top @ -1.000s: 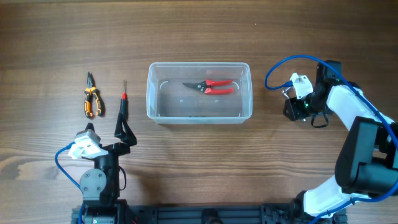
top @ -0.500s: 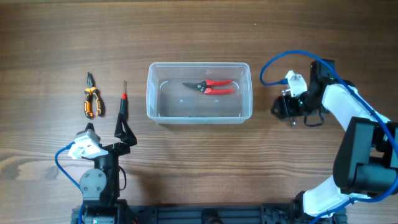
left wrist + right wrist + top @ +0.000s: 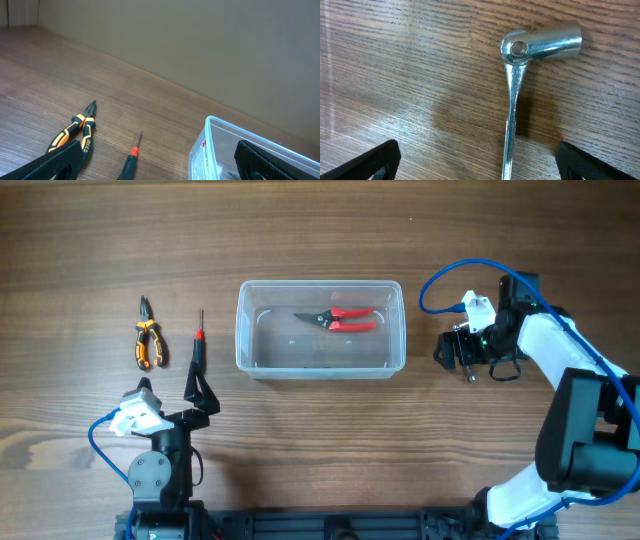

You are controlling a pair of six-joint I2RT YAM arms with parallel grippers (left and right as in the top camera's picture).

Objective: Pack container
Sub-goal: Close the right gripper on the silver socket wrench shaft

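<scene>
Far left on my overhead feed: orange-and-black pliers [image 3: 147,345], then a black screwdriver with a red collar [image 3: 198,350], both with tips pointing away from the arm bases. The left gripper [image 3: 159,162] is spread wide and holding nothing. The clear plastic rectangular container [image 3: 320,284] sits mid-table, open side up, long axis left-right. Red-handled snips [image 3: 338,319] lie inside along that axis, tips left. The right gripper [image 3: 480,160] is splayed open too. Its wrist cam shows the shiny steel socket wrench [image 3: 512,100] on the wood between the fingers, untouched.

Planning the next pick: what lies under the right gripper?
A silver tool with a cylindrical head lies on the table, between the open jaws. Its shaft's far end is cut off; overhead, the right gripper covers only part of the tool.
</scene>
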